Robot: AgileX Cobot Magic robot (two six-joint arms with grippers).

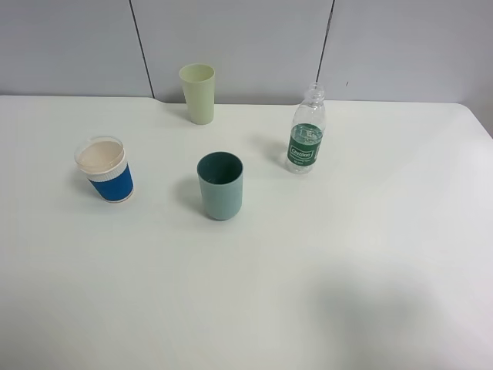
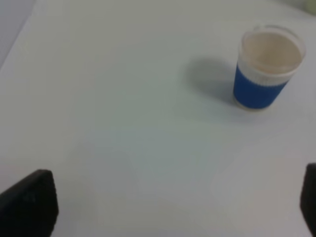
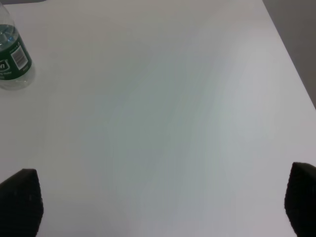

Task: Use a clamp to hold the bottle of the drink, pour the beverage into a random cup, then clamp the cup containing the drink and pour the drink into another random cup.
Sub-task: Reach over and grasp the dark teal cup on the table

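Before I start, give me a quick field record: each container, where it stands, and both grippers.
bottle of the drink: upright, back right of the table, untouched
teal-green tumbler: upright, centre, left of the bottle and nearer the camera
blue-sleeved paper cup: upright, far left
pale yellow-green tumbler: upright, at the back, behind the teal-green tumbler
left gripper: open, holding nothing, blue-sleeved paper cup ahead of it
right gripper: open, holding nothing, bottle at the edge of its view
pour: not yet begun
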